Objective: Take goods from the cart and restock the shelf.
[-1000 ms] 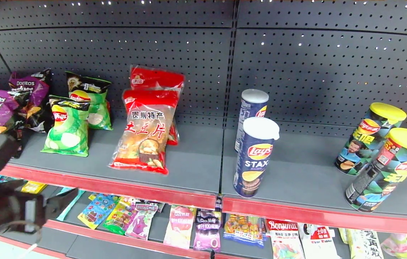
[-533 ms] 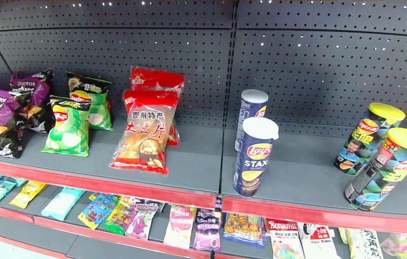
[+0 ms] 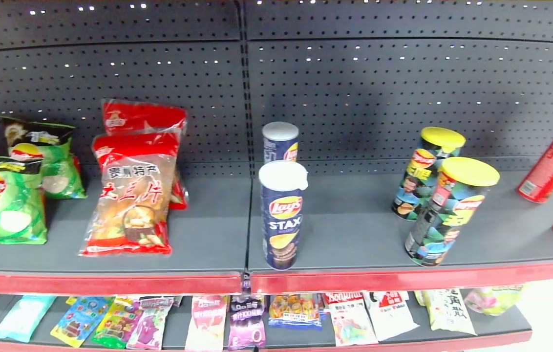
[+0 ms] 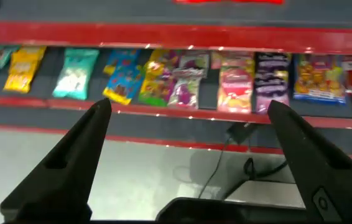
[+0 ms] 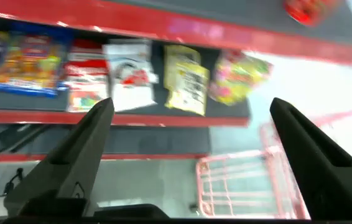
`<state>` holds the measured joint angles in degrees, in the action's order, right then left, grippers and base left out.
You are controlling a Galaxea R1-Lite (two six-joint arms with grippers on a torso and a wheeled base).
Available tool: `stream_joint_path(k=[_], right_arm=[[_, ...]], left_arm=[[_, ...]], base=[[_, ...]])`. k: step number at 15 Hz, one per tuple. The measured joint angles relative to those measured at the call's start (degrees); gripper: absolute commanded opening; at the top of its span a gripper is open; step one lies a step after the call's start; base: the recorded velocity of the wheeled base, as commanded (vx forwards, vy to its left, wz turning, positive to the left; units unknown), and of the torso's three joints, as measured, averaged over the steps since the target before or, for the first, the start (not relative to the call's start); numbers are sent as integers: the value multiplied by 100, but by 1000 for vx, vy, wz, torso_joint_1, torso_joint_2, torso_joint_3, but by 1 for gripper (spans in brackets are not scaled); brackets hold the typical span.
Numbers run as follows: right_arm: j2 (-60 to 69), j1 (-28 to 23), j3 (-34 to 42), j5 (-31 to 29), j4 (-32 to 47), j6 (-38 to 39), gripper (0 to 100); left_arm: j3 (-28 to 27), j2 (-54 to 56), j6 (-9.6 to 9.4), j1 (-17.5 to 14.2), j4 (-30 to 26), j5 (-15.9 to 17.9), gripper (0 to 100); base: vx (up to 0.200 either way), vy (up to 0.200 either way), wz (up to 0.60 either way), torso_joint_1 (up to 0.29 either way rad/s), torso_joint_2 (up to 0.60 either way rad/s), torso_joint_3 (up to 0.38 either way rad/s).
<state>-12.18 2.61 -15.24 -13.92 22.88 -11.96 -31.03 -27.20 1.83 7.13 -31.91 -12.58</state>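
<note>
The upper shelf (image 3: 354, 230) carries two green chip bags (image 3: 10, 205), two red bags of potato slices (image 3: 132, 195), two blue chip cans (image 3: 281, 220), two yellow-lidded cans (image 3: 447, 210) and red cans (image 3: 550, 161) at the far right. My left gripper (image 4: 189, 104) is open and holds nothing; it hangs low over the floor, facing the lower shelf's candy packets (image 4: 182, 78). My right gripper (image 5: 193, 101) is also open and holds nothing. It faces the right end of the lower shelf (image 5: 163, 118), with the pink wire cart (image 5: 244, 183) beyond it near the floor.
Snack packets (image 3: 237, 318) lie in a row along the lower shelf. Red price rails (image 3: 403, 281) edge both shelves. Bare shelf surface lies between the blue cans and the yellow-lidded cans. A black cable (image 4: 226, 162) runs across the floor under the shelf.
The head camera has turned right, bringing the red cans into view and dropping the purple bags. The left arm, seen at the lower left one second ago, has left the head view.
</note>
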Motion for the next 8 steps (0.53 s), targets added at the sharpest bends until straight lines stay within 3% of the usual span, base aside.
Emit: stream_joint_path(k=[5, 8], right_arm=[[188, 6, 88, 21, -17, -169, 100], [374, 11, 155, 27, -20, -243, 100]], left_arm=[[256, 254, -204, 9, 11, -4, 100], [396, 367, -218, 0, 235, -4, 100]], base=[[0, 0, 0, 0, 0, 0], [-200, 0, 0, 4, 4, -1]])
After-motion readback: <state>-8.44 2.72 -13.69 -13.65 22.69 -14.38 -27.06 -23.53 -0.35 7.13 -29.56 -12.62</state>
